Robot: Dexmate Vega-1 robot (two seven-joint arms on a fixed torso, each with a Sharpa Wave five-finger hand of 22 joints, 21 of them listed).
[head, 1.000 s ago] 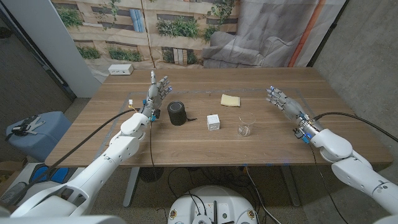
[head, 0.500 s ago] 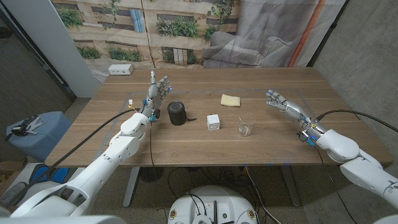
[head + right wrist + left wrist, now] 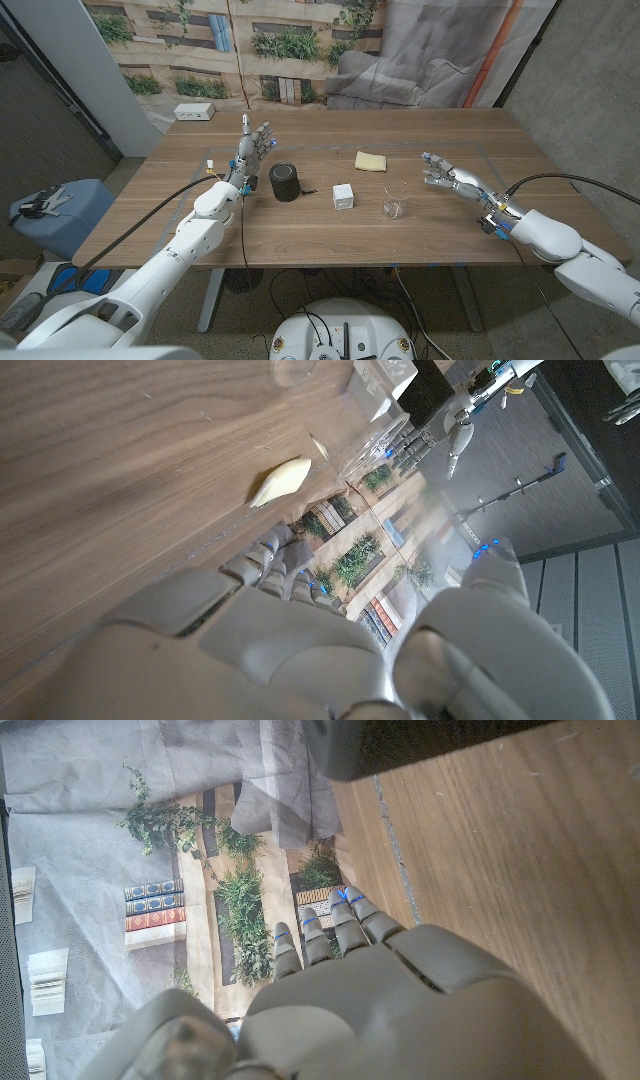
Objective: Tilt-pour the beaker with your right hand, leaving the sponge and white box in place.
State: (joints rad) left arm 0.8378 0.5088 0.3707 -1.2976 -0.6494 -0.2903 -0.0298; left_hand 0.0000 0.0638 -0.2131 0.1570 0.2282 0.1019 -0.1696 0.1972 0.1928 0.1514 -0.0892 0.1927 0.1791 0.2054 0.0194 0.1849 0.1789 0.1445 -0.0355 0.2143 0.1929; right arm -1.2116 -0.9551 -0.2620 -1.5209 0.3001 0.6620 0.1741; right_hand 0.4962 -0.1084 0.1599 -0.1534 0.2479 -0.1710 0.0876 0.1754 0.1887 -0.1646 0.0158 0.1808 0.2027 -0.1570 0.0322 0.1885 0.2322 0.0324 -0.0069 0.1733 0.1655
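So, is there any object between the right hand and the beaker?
Nothing visible. The right hand is open, apart from the beaker, with bare table between them. The sponge and white box lie off that path.

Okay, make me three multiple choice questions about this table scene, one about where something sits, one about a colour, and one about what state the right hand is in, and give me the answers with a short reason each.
1. Where does the white box sit?
A. between the black cylinder and the beaker
B. behind the sponge
C. at the table's right edge

2. What colour is the sponge?
A. blue
B. pale yellow
C. red

3. What is the right hand doing?
A. gripping the beaker
B. pressing on the white box
C. open, apart from the beaker

Answers:
1. A: in the head view the box lies with the cylinder on its left and the beaker on its right.
2. B: it shows pale yellow against the brown table.
3. C: its fingers are spread and bare wood lies between it and the beaker.
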